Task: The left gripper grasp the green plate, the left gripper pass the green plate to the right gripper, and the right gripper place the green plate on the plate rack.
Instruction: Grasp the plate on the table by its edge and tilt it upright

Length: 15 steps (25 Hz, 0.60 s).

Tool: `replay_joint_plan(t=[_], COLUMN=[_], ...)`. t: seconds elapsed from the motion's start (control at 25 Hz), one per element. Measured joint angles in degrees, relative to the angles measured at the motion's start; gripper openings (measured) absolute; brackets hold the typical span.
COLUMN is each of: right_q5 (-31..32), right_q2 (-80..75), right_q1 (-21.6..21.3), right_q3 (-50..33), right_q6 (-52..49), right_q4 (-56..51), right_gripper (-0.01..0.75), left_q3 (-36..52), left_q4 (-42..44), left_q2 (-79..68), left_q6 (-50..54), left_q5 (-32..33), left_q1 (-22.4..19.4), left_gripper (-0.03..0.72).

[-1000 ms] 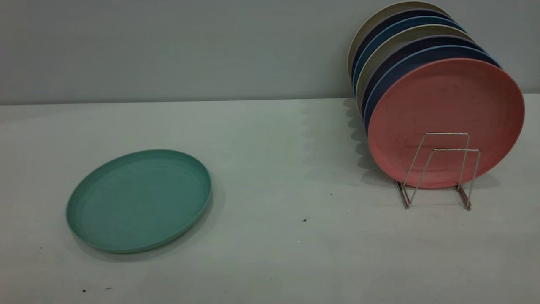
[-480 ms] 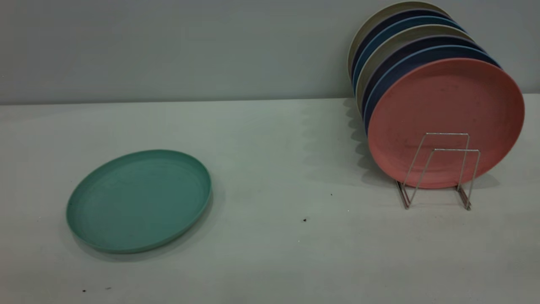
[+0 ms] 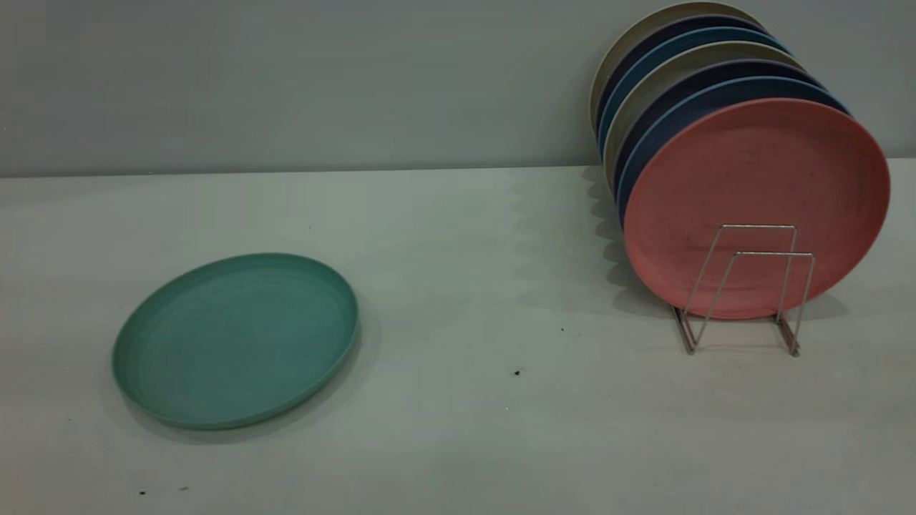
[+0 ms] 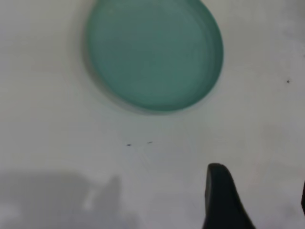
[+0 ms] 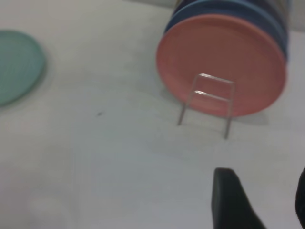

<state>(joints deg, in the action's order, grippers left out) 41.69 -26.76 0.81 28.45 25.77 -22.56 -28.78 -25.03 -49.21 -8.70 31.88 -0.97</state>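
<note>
The green plate (image 3: 235, 340) lies flat on the white table at the left; it also shows in the left wrist view as the green plate (image 4: 155, 52) and in the right wrist view as the green plate (image 5: 16, 64). The plate rack (image 3: 744, 286) stands at the right with empty front wire loops, seen too as the plate rack (image 5: 207, 102). My left gripper (image 4: 259, 191) hovers above bare table short of the plate, open and holding nothing. My right gripper (image 5: 264, 191) is open over the table, short of the rack. Neither gripper shows in the exterior view.
A salmon-pink plate (image 3: 755, 186) stands upright at the front of the rack, with several blue-rimmed dark and beige plates (image 3: 687, 64) behind it. A grey wall (image 3: 286, 79) runs along the table's far edge. Small dark specks (image 3: 517, 373) dot the tabletop.
</note>
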Motion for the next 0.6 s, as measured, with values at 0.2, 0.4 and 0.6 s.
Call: replay_joint_plan(t=[0.2,0.4,0.6], right_q5=[-0.7,-2.1,-2.6], right_q2=[-6.3,-8.0,-8.0], right_q1=[0.0,0.0,0.0], right_q3=[0.0,0.0,0.0], right_q6=[6.4,8.7,8.9], right_q4=[-4.9,-5.9,-5.9], right_gripper=[0.359,0.361,0.362], left_q3=[-0.5,-4.5,-7.6], left_q4=[-19.4,-40.3,-54.8], left_q2=[-18.5,-34.6,-45.5], left_q6=[-19.2,-41.3,-53.3], left_q5=[-8.5,-10.1,-12.8], left_q1=[0.0,0.0,-1.9], left_gripper=[0.430,0.430,0.430])
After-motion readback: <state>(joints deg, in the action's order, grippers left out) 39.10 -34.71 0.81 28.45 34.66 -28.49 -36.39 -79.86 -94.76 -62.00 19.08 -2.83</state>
